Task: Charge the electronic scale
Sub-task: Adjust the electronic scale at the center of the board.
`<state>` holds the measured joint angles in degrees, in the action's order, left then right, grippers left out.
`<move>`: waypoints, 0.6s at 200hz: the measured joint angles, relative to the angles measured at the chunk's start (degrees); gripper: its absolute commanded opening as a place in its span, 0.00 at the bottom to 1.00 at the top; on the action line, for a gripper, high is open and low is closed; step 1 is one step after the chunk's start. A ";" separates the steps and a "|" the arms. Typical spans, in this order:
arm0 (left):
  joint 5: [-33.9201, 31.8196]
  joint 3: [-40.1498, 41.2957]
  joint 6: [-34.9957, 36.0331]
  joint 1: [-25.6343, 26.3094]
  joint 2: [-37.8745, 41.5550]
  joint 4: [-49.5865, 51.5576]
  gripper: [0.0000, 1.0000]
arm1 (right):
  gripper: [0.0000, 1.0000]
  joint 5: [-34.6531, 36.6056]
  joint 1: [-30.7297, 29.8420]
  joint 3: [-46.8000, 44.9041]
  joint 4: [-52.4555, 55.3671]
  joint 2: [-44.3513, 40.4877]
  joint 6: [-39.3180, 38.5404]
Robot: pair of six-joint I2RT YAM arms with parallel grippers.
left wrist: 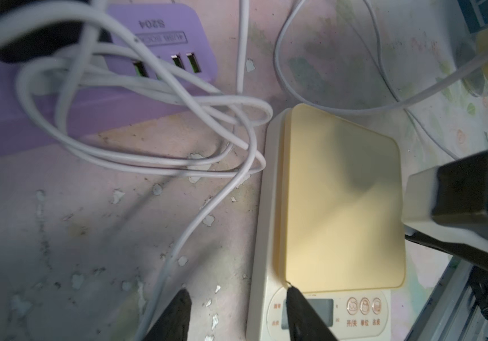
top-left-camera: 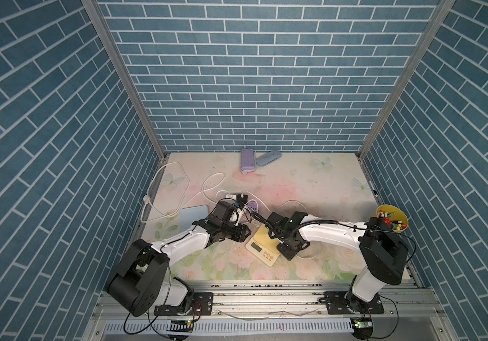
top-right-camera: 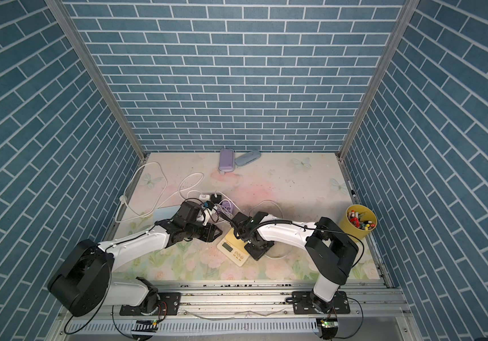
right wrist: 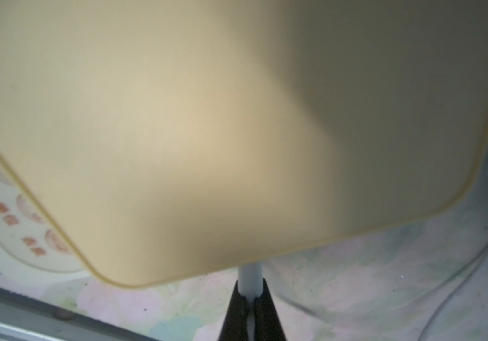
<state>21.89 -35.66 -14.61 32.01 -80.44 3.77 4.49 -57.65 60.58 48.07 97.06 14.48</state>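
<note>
Right wrist view: the right end effector [right wrist: 251, 295] has its two black, wedge-shaped fingers pinched tight on the charging cable [right wrist: 250, 276]. This is a smooth white round stem whose tip disappears under the platform edge of the electronic scale [right wrist: 207, 118]. Whether it is seated cannot be told.
Scale, build: matte pale-yellow square platform with rounded corners, set on a glossy cream plastic body. The front strip carries a grey display window and three round orange-printed buttons.
Scale, position: lying flat at the front centre of the worktop [top-left-camera: 310, 183], between the two arms.
Left arm: the left end effector [left wrist: 236, 290] holds its dark tapered fingers apart and grips nothing. In the left wrist view one tip overlaps the scale's display corner.
Worktop surface: matte pastel floral print, flaked and chipped in small pale patches.
Loose leads: thin glossy white cables [left wrist: 148, 118] lie in a looped tangle that reaches the scale's corner.
USB hub [left wrist: 160, 38]: lilac plastic block with rounded edges and green-tongued ports, lying near the scale.
Cup [top-left-camera: 391, 220]: round and yellow, packed with small coloured items, standing at the worktop's right edge well apart from the scale.
</note>
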 measured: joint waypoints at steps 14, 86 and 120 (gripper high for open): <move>-0.02 0.00 -0.57 0.52 -1.49 -0.96 0.55 | 0.00 0.11 0.20 0.04 -1.27 0.52 -1.55; -0.55 1.22 -1.75 0.66 -0.61 -2.12 0.55 | 0.00 2.27 2.34 3.41 -4.02 3.37 -12.04; -2.01 2.29 -2.38 0.68 2.60 -0.98 0.55 | 0.00 3.28 1.97 3.78 -3.32 3.34 -13.27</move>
<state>19.88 -33.36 -16.99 32.69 -77.84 2.79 7.77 -55.68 64.36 44.75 100.40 1.21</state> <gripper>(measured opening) 0.547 0.067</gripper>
